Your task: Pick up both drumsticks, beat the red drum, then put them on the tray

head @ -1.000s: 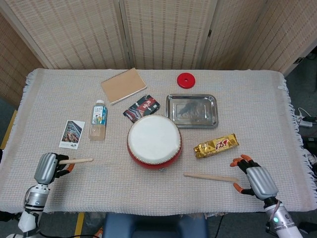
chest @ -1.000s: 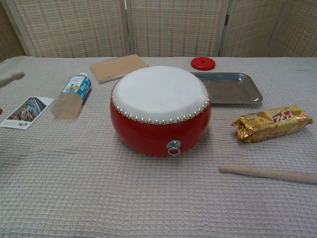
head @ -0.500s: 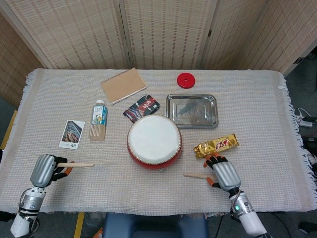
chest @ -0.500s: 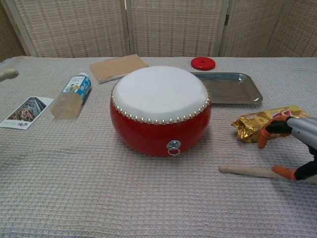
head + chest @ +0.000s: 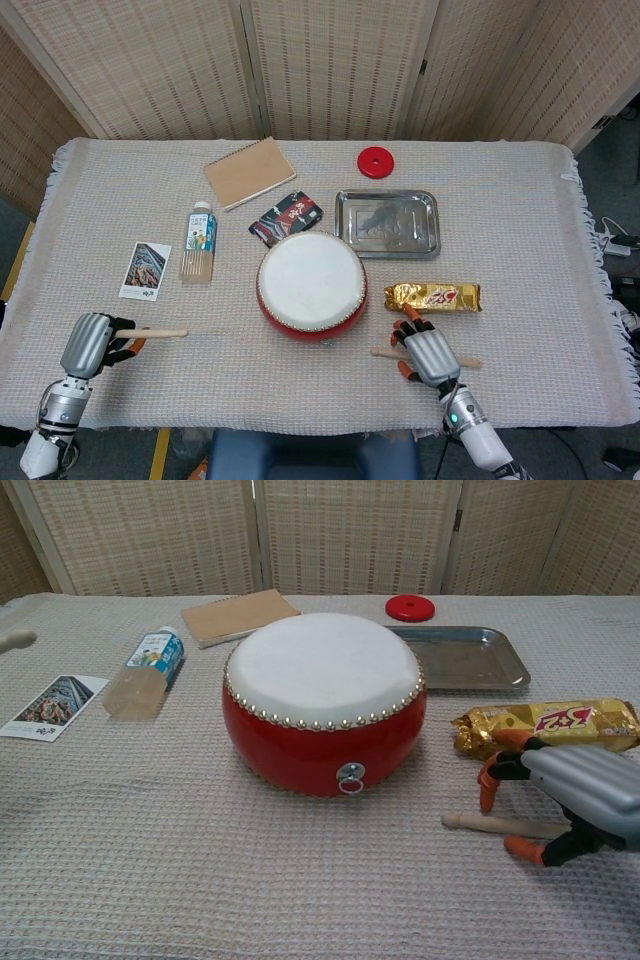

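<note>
Straddling drumstick (image 5: 497,825) now, right hand (image 5: 577,798), seemingly.

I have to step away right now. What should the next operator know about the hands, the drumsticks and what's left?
Left hand holds one drumstick above the cloth.
Right hand is over the second drumstick, which lies on the table; fingers straddle it, grasp not closed.
Red drum sits centre, tray behind it, nothing on it.
Done: one stick picked up.
Left: grasp second stick, beat drum, put both sticks on tray.
</note>
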`<control>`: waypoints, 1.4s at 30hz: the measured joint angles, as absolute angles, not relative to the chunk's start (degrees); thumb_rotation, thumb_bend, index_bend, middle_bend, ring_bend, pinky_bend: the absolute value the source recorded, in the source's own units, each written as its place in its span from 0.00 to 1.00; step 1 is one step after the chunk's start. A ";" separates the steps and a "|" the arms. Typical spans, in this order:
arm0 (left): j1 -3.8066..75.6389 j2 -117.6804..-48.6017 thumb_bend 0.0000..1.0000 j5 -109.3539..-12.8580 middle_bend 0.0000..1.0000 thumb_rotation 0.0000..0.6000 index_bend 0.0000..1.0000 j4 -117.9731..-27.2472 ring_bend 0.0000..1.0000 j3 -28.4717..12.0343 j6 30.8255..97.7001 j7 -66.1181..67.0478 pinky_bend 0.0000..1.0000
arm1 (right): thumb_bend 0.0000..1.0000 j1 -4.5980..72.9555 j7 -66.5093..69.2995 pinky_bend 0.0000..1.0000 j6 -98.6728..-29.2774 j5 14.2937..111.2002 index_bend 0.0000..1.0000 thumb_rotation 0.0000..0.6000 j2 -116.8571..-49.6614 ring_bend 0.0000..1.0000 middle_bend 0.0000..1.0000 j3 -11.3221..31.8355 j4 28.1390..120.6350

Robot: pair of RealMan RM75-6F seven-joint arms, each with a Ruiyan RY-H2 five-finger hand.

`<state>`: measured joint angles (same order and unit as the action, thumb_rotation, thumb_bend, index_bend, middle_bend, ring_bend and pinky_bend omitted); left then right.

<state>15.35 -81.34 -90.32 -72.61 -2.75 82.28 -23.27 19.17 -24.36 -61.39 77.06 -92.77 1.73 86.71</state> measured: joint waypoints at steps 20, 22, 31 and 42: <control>14.42 -80.65 0.41 -90.02 1.00 1.00 1.00 -73.52 1.00 -2.61 84.09 -24.06 1.00 | 0.40 18.62 -11.18 0.22 -66.71 84.25 0.62 1.00 -87.40 0.00 0.21 -0.09 90.72; 14.26 -80.54 0.41 -89.98 1.00 1.00 1.00 -73.84 1.00 -2.66 84.42 -24.03 1.00 | 0.40 18.52 -5.74 0.22 -67.64 85.88 0.62 1.00 -85.26 0.01 0.21 -0.30 91.98; 14.25 -79.88 0.41 -90.44 1.00 1.00 1.00 -75.87 1.00 -2.60 84.70 -22.87 1.00 | 0.40 18.55 30.25 0.26 -71.89 91.57 0.62 1.00 -78.54 0.18 0.30 -1.16 93.06; 14.40 -78.95 0.41 -90.88 1.00 1.00 1.00 -78.17 1.00 -2.37 84.54 -20.95 1.00 | 0.40 21.32 86.45 0.33 -77.19 99.26 0.55 1.00 -78.26 0.26 0.31 -4.34 77.18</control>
<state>14.40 -78.95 -90.88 -78.17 -2.37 84.54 -20.95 21.32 86.45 -77.19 99.26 -78.26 -4.34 77.18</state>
